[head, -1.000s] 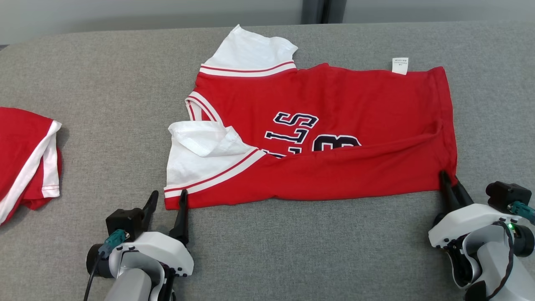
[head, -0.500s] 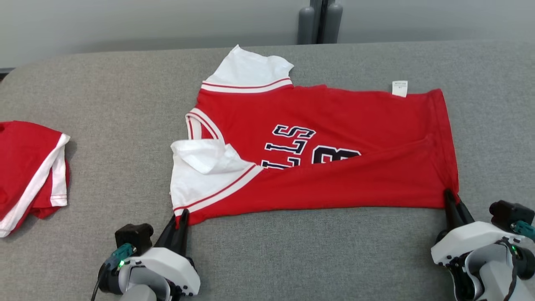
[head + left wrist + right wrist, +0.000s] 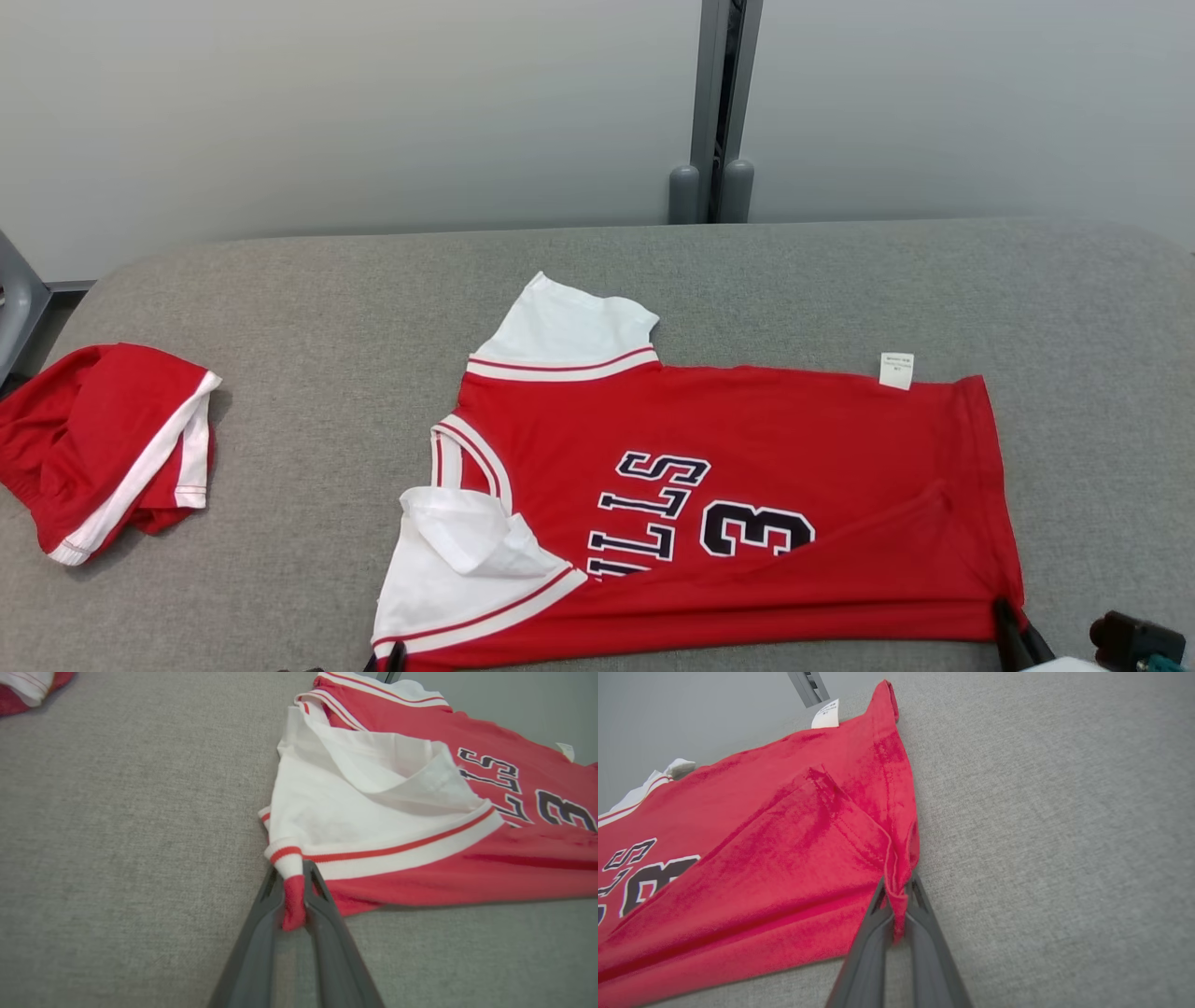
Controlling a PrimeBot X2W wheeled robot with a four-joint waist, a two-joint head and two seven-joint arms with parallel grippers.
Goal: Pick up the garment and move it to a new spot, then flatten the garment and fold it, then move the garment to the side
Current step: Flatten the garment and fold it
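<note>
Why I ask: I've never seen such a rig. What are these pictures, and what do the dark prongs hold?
This is a two-armed robot handling clothes. The wide picture comes from a camera on its head, looking down at a grey fabric surface. The other two come from cameras on its wrists, each looking along that arm's two dark fingers. A red jersey with white sleeves lies spread on the surface. The left gripper is shut on its near corner by a sleeve, the right gripper on its near hem corner. A second red-and-white garment lies bunched at the left.
</note>
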